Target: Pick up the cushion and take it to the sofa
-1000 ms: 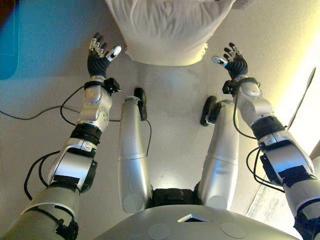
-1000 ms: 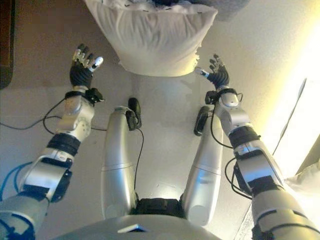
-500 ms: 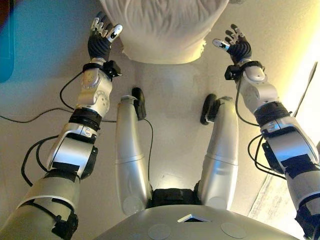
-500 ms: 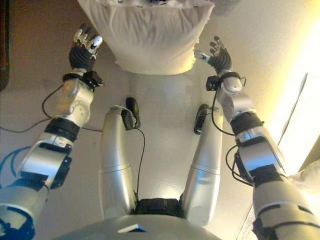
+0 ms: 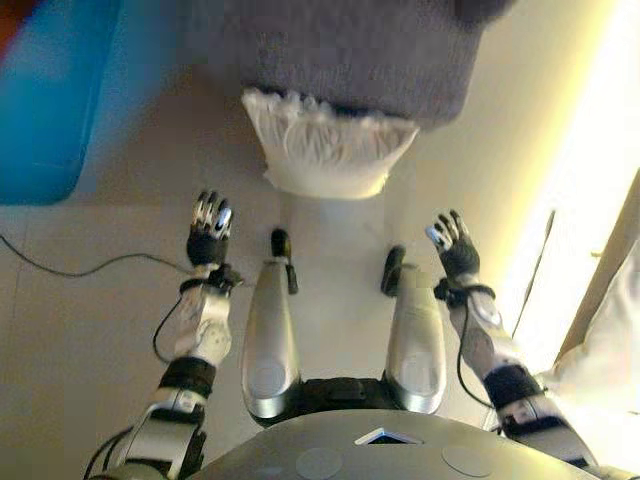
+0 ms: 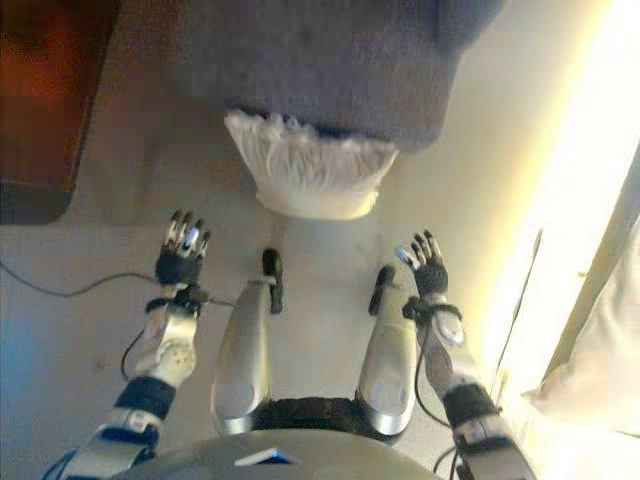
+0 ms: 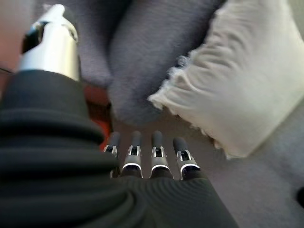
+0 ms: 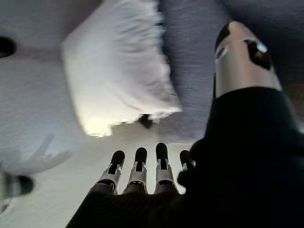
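The white cushion [image 5: 325, 150] with a frilled edge lies on the pale floor, its far edge against the front of the grey sofa [image 5: 350, 50]. My left hand [image 5: 208, 232] hovers above the floor short of the cushion's left corner, fingers straight, holding nothing. My right hand [image 5: 450, 250] is level with it on the other side, short of the right corner, also open and apart from the cushion. The left wrist view shows the cushion [image 7: 242, 85] past the straight fingers [image 7: 142, 159]. In the right wrist view the cushion [image 8: 116, 71] likewise lies beyond the fingers [image 8: 137, 171].
A large TV screen stands at the far left. Its dark frame shows in the same far-left area. A white cloth or cushion [image 5: 600, 350] shows at the right edge beside a bright strip of light.
The camera has pulled back, so the sofa now shows behind a smaller cushion. Both hands, which flanked the cushion's near corners, are now short of it and still open.
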Tool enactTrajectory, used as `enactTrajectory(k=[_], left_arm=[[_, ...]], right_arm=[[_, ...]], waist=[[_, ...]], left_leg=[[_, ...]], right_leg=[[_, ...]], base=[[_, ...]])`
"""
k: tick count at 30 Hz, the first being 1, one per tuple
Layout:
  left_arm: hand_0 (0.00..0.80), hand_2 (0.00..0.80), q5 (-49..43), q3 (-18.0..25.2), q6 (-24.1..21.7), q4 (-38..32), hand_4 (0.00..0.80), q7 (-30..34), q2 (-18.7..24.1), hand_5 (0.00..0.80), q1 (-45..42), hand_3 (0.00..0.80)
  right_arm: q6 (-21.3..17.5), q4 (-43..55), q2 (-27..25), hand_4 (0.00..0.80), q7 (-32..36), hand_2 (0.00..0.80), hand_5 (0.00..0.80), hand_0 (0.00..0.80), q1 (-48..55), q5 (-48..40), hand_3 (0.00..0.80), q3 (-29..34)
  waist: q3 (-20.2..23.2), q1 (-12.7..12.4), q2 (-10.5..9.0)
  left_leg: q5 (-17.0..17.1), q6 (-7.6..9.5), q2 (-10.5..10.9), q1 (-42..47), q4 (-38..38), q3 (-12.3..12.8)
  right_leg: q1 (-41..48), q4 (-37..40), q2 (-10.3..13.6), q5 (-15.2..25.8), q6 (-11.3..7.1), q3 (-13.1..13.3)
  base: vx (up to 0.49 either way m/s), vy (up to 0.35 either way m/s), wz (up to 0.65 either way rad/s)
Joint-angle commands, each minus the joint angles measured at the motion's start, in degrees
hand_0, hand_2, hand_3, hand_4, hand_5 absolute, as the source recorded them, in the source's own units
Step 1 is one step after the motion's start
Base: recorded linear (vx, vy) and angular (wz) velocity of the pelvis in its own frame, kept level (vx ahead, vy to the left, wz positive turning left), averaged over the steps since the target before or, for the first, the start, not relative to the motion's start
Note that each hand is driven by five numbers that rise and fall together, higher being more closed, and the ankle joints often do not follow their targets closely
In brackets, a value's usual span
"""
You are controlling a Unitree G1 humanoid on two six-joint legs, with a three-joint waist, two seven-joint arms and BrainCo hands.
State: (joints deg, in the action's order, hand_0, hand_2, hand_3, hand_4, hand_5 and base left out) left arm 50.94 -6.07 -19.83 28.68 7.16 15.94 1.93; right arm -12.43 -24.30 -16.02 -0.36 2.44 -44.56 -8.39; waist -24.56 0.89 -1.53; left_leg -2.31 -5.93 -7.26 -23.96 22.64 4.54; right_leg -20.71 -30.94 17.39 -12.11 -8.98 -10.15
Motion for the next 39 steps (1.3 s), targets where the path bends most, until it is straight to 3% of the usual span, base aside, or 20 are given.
enactTrajectory(k=[1, 6, 9, 11, 13, 15, 17, 20, 22, 25, 28, 30, 34, 39], left_arm=[[0.000, 0.000, 0.28, -1.78, 1.10, -0.98, 0.000, 3.15, 0.01, 0.000, 1.43, 0.000], [0.000, 0.000, -2.12, -2.25, 2.76, -4.14, 0.000, 2.82, -0.68, 0.000, -2.56, 0.000], [0.000, 0.000, -3.62, -2.39, 4.70, -5.21, 0.000, 3.36, -0.20, 0.000, -4.85, 0.000], [0.000, 0.000, -3.37, -1.98, 6.15, -5.15, 0.000, 4.39, 0.70, 0.000, -5.54, 0.000], [0.000, 0.000, -2.23, -1.33, 7.09, -5.42, 0.000, 5.18, 1.45, 0.000, -6.12, 0.000], [0.000, 0.000, -1.40, -0.80, 7.55, -5.75, 0.000, 5.54, 2.16, 0.000, -6.52, 0.000], [0.000, 0.000, -0.77, -0.28, 8.20, -6.52, 0.000, 5.13, 2.75, 0.000, -7.04, 0.000], [0.000, 0.000, 0.06, -0.88, 8.57, -7.47, 0.000, 3.84, 3.16, 0.000, -7.07, 0.000], [0.000, 0.000, 0.14, -0.91, 8.58, -7.07, 0.000, 3.90, 3.36, 0.000, -6.76, 0.000], [0.000, 0.000, 0.10, -0.54, 8.48, -8.29, 0.000, 3.74, 3.25, 0.000, -7.85, 0.000], [0.000, 0.000, 0.10, 0.05, 7.52, -8.59, 0.000, 4.33, 2.31, 0.000, -9.37, 0.000], [0.000, 0.000, 0.91, 0.72, 7.67, -9.35, 0.000, 3.66, 1.68, 0.000, -10.78, 0.000], [0.000, 0.000, 2.63, 2.21, 8.43, -12.16, 0.000, 3.55, 1.81, 0.000, -13.07, 0.000], [0.000, 0.000, 2.94, 3.16, 8.23, -12.38, 0.000, 3.83, 1.15, 0.000, -13.46, 0.000]], right_arm=[[-0.54, -0.19, 1.79, 0.000, 3.89, 0.000, 0.000, 0.000, -0.05, -3.69, 0.000, 1.02], [1.24, 2.92, 4.62, 0.000, 3.97, 0.000, 0.000, 0.000, 2.60, -2.90, 0.000, 0.97], [1.22, 3.40, 5.84, 0.000, 3.35, 0.000, 0.000, 0.000, 3.32, -2.56, 0.000, 0.89], [1.04, 4.09, 6.44, 0.000, 2.89, 0.000, 0.000, 0.000, 4.08, -2.10, 0.000, 0.78], [1.31, 5.11, 6.34, 0.000, 2.88, 0.000, 0.000, 0.000, 5.42, -1.04, 0.000, 0.24], [1.84, 5.21, 5.80, 0.000, 3.84, 0.000, 0.000, 0.000, 6.71, -0.78, 0.000, -0.06], [2.43, 4.93, 5.30, 0.000, 4.84, 0.000, 0.000, 0.000, 7.95, -0.30, 0.000, -0.37], [1.99, 4.40, 4.50, 0.000, 6.16, 0.000, 0.000, 0.000, 9.27, 0.14, 0.000, -1.32], [2.07, 2.98, 3.86, 0.000, 7.83, 0.000, 0.000, 0.000, 9.09, -1.67, 0.000, -0.88], [3.15, 3.63, 3.45, 0.000, 9.02, 0.000, 0.000, 0.000, 9.70, -2.56, 0.000, -0.40], [3.48, 4.54, 3.44, 0.000, 9.91, 0.000, 0.000, 0.000, 10.93, -3.31, 0.000, -0.43], [4.43, 5.89, 3.03, 0.000, 9.38, 0.000, 0.000, 0.000, 11.71, -2.77, 0.000, -0.92], [5.27, 8.82, 0.80, 0.000, 8.67, 0.000, 0.000, 0.000, 13.59, -1.94, 0.000, -1.66], [3.80, 8.67, -1.44, 0.000, 9.55, 0.000, 0.000, 0.000, 14.05, -1.86, 0.000, -1.43]], waist=[[7.14, -1.15, -0.10], [12.10, -1.69, -0.59], [14.50, -1.87, -0.61], [15.11, -1.73, -0.02], [15.13, -1.02, 1.61], [14.95, -0.20, 2.58], [14.80, 0.47, 2.05], [14.27, 2.24, -0.69], [13.61, 3.66, -1.95], [13.32, 4.34, -2.84], [14.57, 4.47, -3.74], [15.70, 4.58, -3.56], [17.19, 5.00, -2.82], [18.44, 5.31, -2.42]], left_leg=[[0.68, 2.31, 1.31, 4.89, -2.68, 2.28], [-0.17, 3.78, 3.39, 12.51, -7.54, 2.71], [-1.19, 5.08, 4.50, 16.07, -9.22, 3.54], [-2.18, 6.72, 5.18, 18.29, -9.96, 4.12], [-2.83, 8.27, 4.65, 20.20, -10.61, 5.18], [-3.15, 8.85, 4.33, 21.36, -10.93, 5.85], [-3.61, 8.78, 5.16, 22.18, -11.08, 5.80], [-5.61, 7.72, 7.69, 22.56, -10.29, 3.92], [-7.99, 6.88, 8.21, 23.00, -9.09, 2.25], [-10.58, 6.34, 7.37, 25.06, -8.42, 1.42], [-11.48, 5.76, 5.94, 26.12, -7.81, 0.28], [-11.18, 4.69, 3.77, 28.40, -8.55, 0.44], [-3.78, 2.27, -1.68, 28.16, -6.15, 1.89], [2.10, 0.93, -4.00, 25.80, 1.08, 1.79]], right_leg=[[4.18, 10.53, 1.75, 13.97, 0.04, -0.24], [11.25, 16.04, 1.41, 16.88, -1.05, -0.69], [13.13, 14.08, 2.06, 18.85, -1.42, 0.00], [12.67, 7.29, 2.34, 20.04, -1.23, 1.22], [9.33, -4.15, 2.00, 21.89, -0.46, 2.60], [5.67, -9.19, 1.22, 23.72, -0.23, 3.55], [3.75, -5.79, 0.86, 26.14, -0.78, 3.85], [2.79, 11.38, 0.75, 28.95, -1.80, 5.51], [2.08, 22.13, 1.05, 30.48, -2.75, 7.00], [1.75, 26.50, 0.38, 30.97, -3.31, 7.24], [5.80, 28.72, -0.94, 27.92, -3.08, 8.36], [7.24, 26.65, -2.47, 25.60, -2.84, 8.90], [10.08, 25.25, -6.26, 20.56, -0.28, 8.82], [12.31, 24.81, -9.09, 17.28, 3.86, 7.56]], base=[[0.152, 0.024, 0.33], [0.135, 0.040, -0.01], [0.156, 0.085, -0.09], [0.119, 0.158, -0.08], [0.086, 0.211, -0.03], [0.104, 0.118, 0.02], [0.152, -0.042, -0.04], [0.261, -0.234, 0.06], [0.323, -0.266, 0.10], [0.363, -0.261, 0.34], [0.336, -0.268, 0.80], [0.312, -0.229, 0.63], [0.257, -0.224, 0.19], [0.164, -0.189, 0.17]])
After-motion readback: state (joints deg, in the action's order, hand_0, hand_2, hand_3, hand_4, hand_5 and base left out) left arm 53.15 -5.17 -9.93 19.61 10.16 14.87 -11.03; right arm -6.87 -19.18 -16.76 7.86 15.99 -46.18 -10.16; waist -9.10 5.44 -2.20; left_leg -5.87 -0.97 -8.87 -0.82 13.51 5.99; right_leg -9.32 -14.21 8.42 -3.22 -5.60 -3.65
